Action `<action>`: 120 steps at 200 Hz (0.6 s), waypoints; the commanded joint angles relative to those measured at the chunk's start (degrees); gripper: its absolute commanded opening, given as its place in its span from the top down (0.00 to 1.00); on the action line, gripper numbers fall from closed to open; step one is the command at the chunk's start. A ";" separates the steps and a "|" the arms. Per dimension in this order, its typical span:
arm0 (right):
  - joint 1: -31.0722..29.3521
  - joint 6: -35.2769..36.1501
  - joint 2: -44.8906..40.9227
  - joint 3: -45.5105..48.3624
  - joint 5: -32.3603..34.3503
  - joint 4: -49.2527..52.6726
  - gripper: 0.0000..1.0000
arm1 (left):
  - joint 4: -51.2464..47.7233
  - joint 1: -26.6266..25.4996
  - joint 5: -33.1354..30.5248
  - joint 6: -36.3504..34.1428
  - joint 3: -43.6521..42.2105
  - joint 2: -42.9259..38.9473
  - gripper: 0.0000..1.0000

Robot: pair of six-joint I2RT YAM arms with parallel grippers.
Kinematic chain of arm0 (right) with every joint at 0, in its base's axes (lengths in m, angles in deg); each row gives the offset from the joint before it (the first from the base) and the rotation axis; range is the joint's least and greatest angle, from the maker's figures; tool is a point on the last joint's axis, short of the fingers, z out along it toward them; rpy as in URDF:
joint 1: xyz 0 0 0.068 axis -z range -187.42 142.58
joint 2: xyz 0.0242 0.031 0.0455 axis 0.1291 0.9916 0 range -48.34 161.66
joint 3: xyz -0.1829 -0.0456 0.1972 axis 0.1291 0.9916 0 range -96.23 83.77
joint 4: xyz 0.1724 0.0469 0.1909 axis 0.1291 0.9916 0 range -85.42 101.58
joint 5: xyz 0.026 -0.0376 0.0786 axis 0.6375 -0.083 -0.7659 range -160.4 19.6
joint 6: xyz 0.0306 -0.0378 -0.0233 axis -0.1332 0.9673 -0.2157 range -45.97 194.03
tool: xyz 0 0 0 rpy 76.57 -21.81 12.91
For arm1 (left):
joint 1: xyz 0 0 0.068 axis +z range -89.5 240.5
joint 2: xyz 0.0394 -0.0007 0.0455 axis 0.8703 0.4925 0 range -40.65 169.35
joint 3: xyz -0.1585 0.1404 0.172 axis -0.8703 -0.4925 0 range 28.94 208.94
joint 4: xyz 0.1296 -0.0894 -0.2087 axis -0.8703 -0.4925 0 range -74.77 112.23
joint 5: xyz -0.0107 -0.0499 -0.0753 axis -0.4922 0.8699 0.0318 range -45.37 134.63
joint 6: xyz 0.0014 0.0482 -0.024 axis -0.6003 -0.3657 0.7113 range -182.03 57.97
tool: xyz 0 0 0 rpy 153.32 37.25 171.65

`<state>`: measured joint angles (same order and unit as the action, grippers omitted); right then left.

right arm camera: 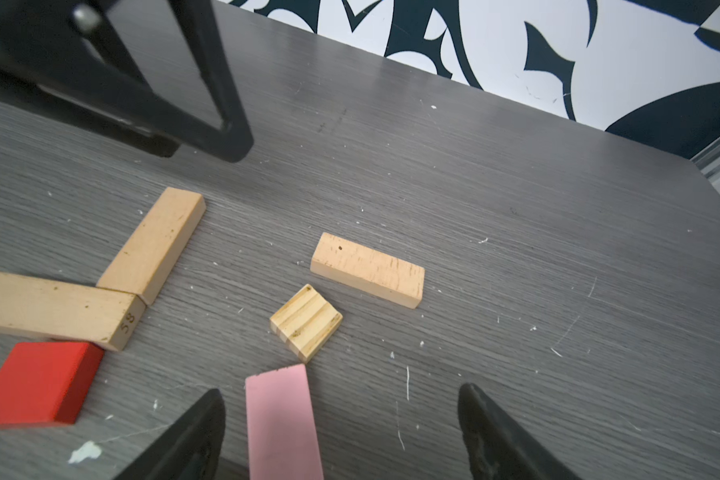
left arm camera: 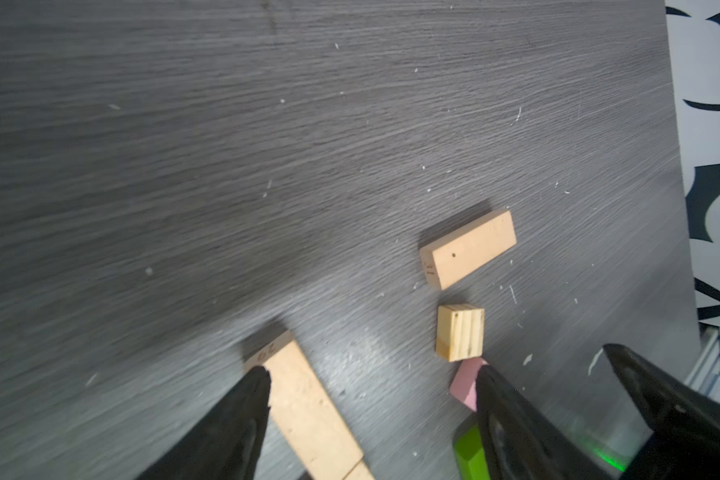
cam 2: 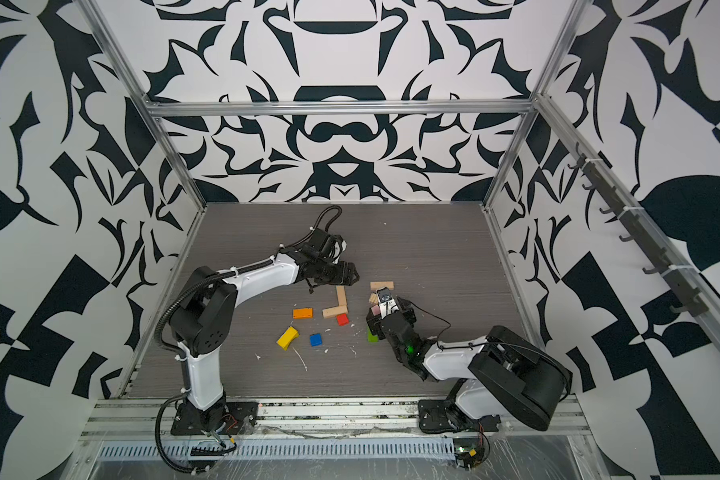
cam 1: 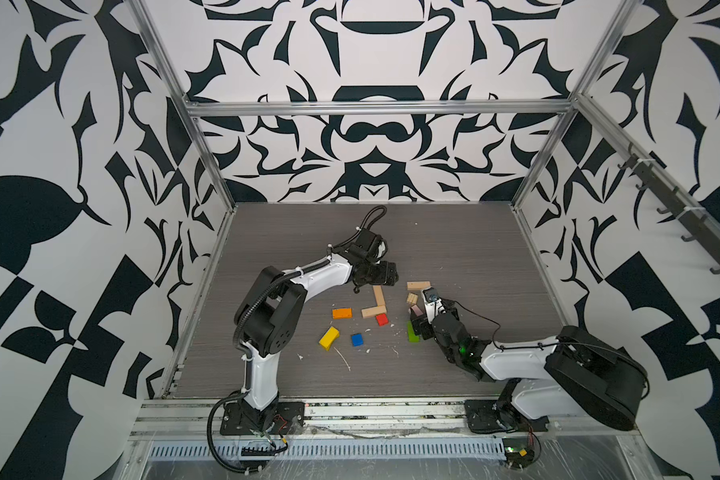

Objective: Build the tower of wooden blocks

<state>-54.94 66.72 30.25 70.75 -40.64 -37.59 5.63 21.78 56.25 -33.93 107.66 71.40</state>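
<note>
Nearest to us, well short of the tan cube (right arm camera: 306, 322) and off to its left, the yellow block (cam 1: 329, 337) and blue block (cam 1: 357, 339) lie flat and apart on the table (cam 1: 454, 249), and we judge they wait for upper layers; the green block (cam 1: 412, 333) also lies on the cube's near side, partly hidden under the right arm. Closer in, the right gripper (right arm camera: 341, 390) hangs low over the pink block (right arm camera: 281, 424), whose far end almost meets the cube's near corner. Its fingers stand wide, one on either long side and clear of the block, so it holds nothing, and we read this as lining up to pinch across the narrow width. Left of the cube the red block (right arm camera: 38, 382) lies just beside the crosswise plank (right arm camera: 55, 305), with the orange block (cam 1: 341, 313) further left. The lengthwise plank (right arm camera: 152, 245) butts against the crosswise one in an L. Over its far end hangs the left gripper (left arm camera: 371, 374), fingers spread wide with the plank between them, close by one finger but unclamped, perhaps picking a base piece. Just beyond the cube, apart from it, lies the lone plank (right arm camera: 366, 270); nothing is stacked, so the tower is not begun
</note>
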 commanded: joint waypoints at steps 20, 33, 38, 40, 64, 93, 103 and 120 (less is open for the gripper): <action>-0.33 0.28 0.81 -1.92 1.38 -1.07 0.08 | -1.14 -0.92 2.75 1.28 2.80 3.00 0.20; -0.36 0.28 0.88 -2.01 1.44 -1.02 0.06 | -1.31 -1.09 2.99 1.26 3.14 3.69 0.20; -0.32 0.28 0.91 -2.01 1.55 -1.00 0.05 | -1.56 -1.09 3.06 1.26 3.33 4.03 0.20; -0.32 0.28 0.94 -2.01 1.58 -0.99 0.05 | -1.61 -1.16 3.13 1.22 3.41 4.16 0.20; -0.35 0.37 1.24 -2.77 1.71 0.25 0.01 | -3.01 -1.31 3.24 1.51 4.67 5.64 0.22; -0.32 0.45 2.10 -3.90 2.07 1.47 0.01 | -3.05 -1.99 3.15 1.70 5.43 6.51 0.22; -0.32 0.45 2.22 -4.01 2.19 1.48 0.00 | -3.13 -2.23 3.00 1.79 5.66 6.76 0.22; -0.34 0.35 1.99 -3.73 2.40 1.35 0.00 | -3.88 -2.65 1.93 1.79 6.09 7.17 0.22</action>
<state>-55.03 66.85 32.50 68.48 -39.92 -35.88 4.30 19.96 58.67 -32.84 111.90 77.21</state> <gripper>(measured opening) 0.995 0.784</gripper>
